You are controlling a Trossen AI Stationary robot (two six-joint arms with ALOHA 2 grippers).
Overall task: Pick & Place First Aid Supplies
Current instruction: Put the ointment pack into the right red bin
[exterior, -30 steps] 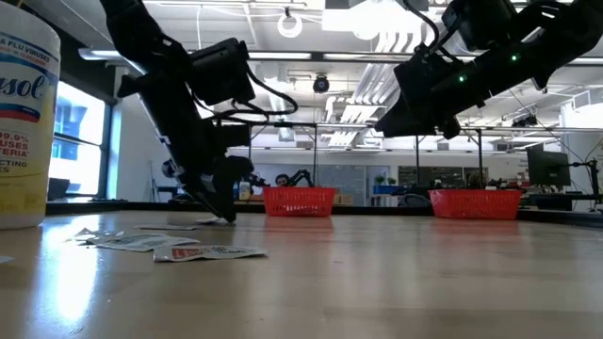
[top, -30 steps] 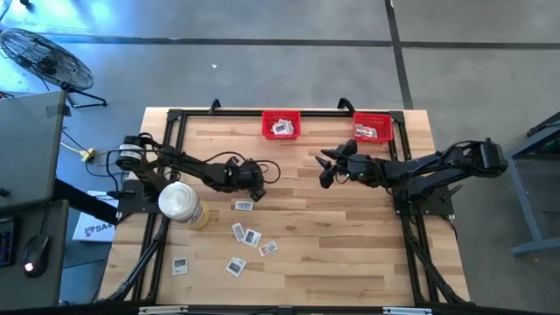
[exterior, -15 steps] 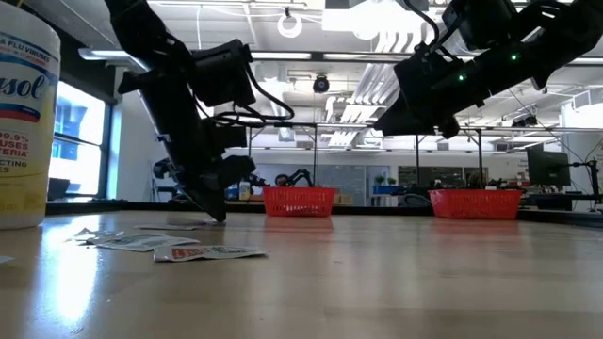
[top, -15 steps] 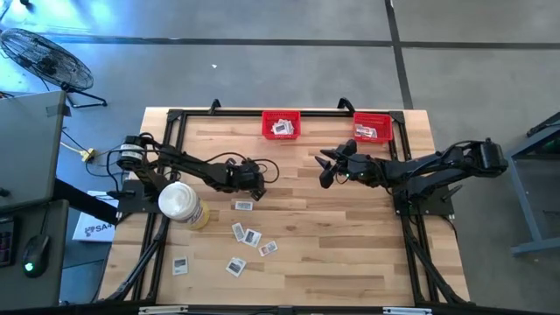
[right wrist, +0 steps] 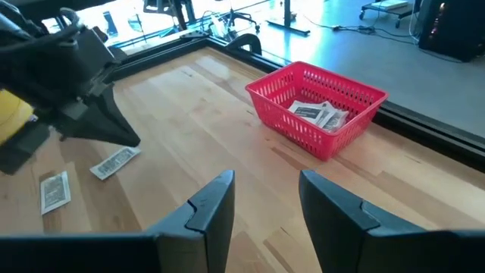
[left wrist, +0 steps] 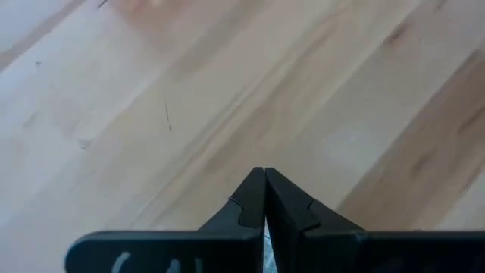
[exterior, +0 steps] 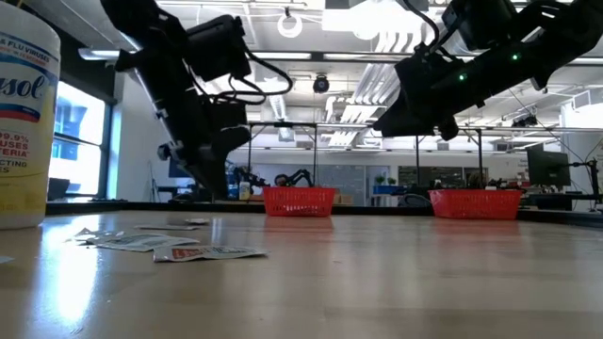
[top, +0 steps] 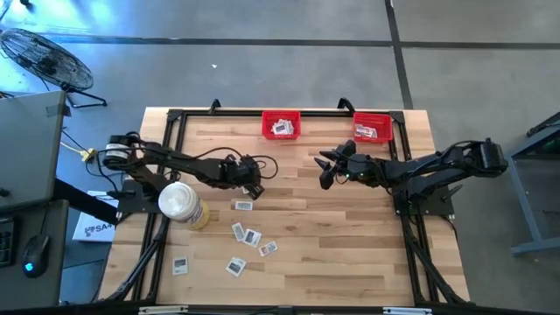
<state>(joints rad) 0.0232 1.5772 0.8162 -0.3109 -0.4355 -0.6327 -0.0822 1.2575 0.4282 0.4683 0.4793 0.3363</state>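
Packets point(top: 248, 236) lay scattered on the wooden table point(top: 350, 245) near its front left part, several close together and one packet point(top: 243, 206) apart from them, nearer the middle. Left gripper point(top: 255, 187) hung just beside that lone packet, raised off the wood in the low view point(exterior: 209, 179). Its fingers point(left wrist: 254, 199) were pressed together in the left wrist view, tips meeting over bare boards; a thin pale sliver may sit between them, hard to say, so nothing clearly held. Right gripper point(top: 325, 170) hovered over the table's middle right, high above the surface point(exterior: 391, 121), fingers point(right wrist: 216, 206) spread apart with nothing between them. Two red bins sat at the far edge: left bin point(top: 266, 124) and right bin point(top: 387, 123), each with a few white packets inside. The right wrist view looked at one red bin point(right wrist: 265, 92) with packets in it point(right wrist: 314, 114). White wipes canister point(top: 179, 202) with yellow base stood on the table's left side, by the left arm.
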